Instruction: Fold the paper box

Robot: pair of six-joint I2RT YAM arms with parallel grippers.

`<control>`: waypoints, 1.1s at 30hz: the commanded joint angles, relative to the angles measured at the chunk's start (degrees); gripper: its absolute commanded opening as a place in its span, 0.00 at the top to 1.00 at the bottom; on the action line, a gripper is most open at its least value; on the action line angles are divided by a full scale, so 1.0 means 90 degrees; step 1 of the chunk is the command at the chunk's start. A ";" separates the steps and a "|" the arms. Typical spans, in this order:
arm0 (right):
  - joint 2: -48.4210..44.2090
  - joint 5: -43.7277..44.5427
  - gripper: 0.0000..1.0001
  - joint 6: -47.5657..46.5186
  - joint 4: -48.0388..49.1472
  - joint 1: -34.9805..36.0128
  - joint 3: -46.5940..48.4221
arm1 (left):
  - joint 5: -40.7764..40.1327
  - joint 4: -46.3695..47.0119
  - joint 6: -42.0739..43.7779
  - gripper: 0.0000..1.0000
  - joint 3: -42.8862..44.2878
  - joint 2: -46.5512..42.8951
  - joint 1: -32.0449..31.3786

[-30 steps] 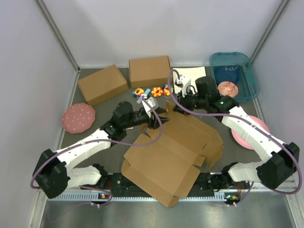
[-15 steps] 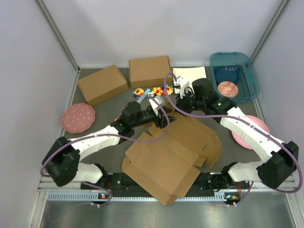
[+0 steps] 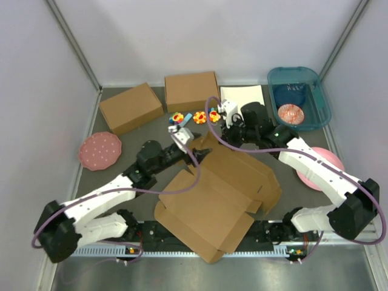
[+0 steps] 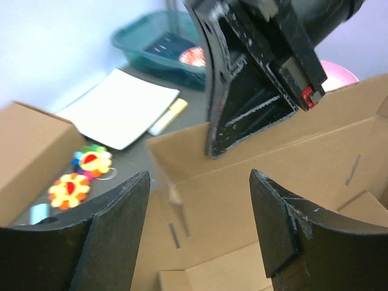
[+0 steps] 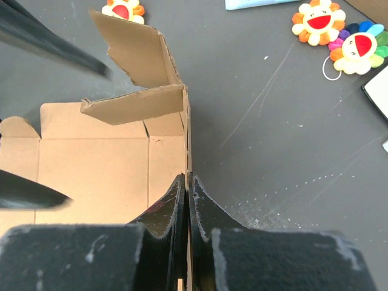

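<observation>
Paper box (image 5: 91, 163) in R jaws

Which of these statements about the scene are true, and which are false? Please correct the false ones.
1. The right arm's jaws are pinched on a raised wall of the paper box. True.
2. The left arm's jaws are shut on a flap. False: they stand apart and grip nothing.
3. Two closed cardboard boxes stand at the far edge, left of the white sheet. True.
4. The teal bin is in the far left corner. False: it is in the far right corner.
5. One pink plate lies at the left side, another at the right. True.
</observation>
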 commanded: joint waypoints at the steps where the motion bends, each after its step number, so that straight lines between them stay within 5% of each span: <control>1: -0.0143 -0.0162 1.00 -0.0094 -0.0055 0.0087 0.0220 | -0.0995 -0.0294 0.0351 0.27 -0.0501 -0.1219 0.0019; 8: -0.0182 -0.0045 1.00 -0.0123 -0.0065 0.0087 0.0142 | -0.1483 -0.1367 -0.0915 0.37 -0.0960 -0.2002 0.0019; 13: -0.0221 0.0014 1.00 -0.0074 -0.0026 0.0096 0.0102 | -0.2177 -0.1506 -0.2760 0.63 -0.1487 -0.1739 0.0009; 20: -0.0367 0.0082 1.00 -0.0045 0.0013 0.0096 0.0015 | -0.2840 -0.2121 -0.3632 0.90 -0.1410 -0.0987 -0.0001; 25: -0.0436 0.0102 1.00 -0.0035 0.0062 0.0096 -0.0054 | -0.3632 -0.2170 -0.4198 0.92 -0.1576 -0.0840 -0.0010; 33: -0.0426 0.0063 1.00 -0.0016 0.0072 0.0096 -0.0034 | -0.3604 -0.1985 -0.4482 0.85 -0.1215 0.0243 -0.0020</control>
